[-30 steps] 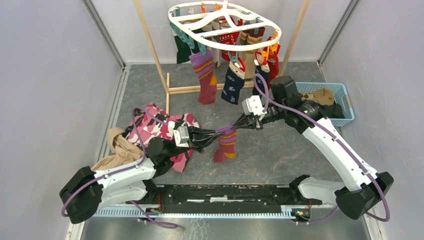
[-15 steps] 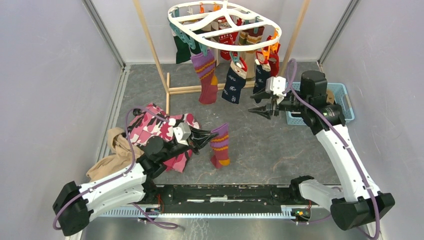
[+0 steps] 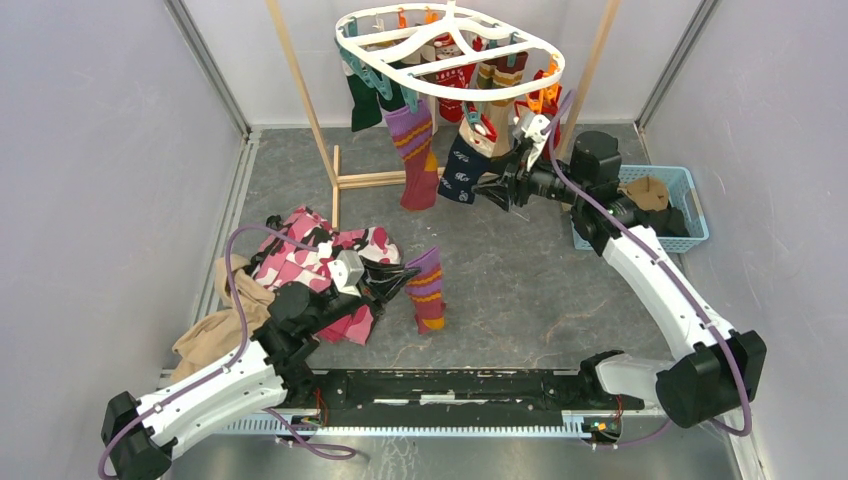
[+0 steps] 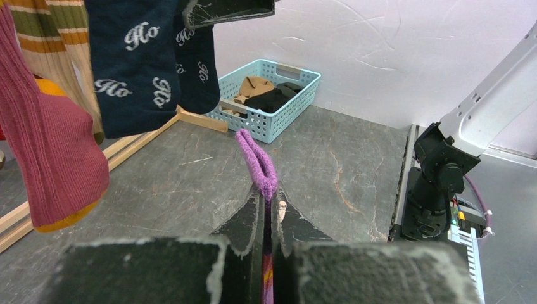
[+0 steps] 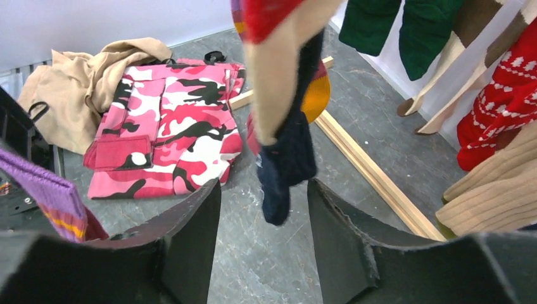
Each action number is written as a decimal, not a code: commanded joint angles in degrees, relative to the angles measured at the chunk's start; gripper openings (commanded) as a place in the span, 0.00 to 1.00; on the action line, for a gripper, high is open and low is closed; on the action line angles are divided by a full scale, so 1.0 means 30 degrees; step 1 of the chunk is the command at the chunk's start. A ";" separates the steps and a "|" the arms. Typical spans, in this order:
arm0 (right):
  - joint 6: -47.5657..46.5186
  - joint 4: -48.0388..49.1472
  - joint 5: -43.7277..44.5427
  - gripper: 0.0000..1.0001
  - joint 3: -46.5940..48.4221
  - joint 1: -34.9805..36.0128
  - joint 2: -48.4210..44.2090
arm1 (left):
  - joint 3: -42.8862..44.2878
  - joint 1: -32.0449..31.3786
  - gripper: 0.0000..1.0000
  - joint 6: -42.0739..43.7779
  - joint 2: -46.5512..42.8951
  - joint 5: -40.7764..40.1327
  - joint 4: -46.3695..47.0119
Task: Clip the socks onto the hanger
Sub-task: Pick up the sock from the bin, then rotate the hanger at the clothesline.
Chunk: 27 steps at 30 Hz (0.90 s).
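One purple striped sock hangs over the worktop, its cuff pinched between the left fingers. Right fingers are spread, with a navy sock dangling just ahead between them, under the hanger.

Pale lilac-grey walls enclose a dark grey, stone-patterned floor on three sides. A light wooden rack stands at the back under even, soft light.

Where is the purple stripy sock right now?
In the overhead view the purple sock hangs near the middle of the table, pinched in the left hand, just right of the pink camouflage cloth.
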 commanded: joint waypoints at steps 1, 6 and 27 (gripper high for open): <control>0.1696 0.2456 0.1831 0.51 0.0743 0.0201 0.0223 | -0.0072 0.0121 0.02 -0.0104 -0.0403 -0.0422 -0.0414; 0.1549 0.2267 0.2191 0.16 0.0590 -0.0178 -0.0077 | -0.0014 0.0121 0.02 -0.0036 -0.0717 -0.0400 -0.0710; 0.0318 0.2192 0.2907 0.00 0.1005 -0.4564 -0.0480 | 0.0264 0.0121 0.02 0.0191 -0.0985 -0.0095 -0.1169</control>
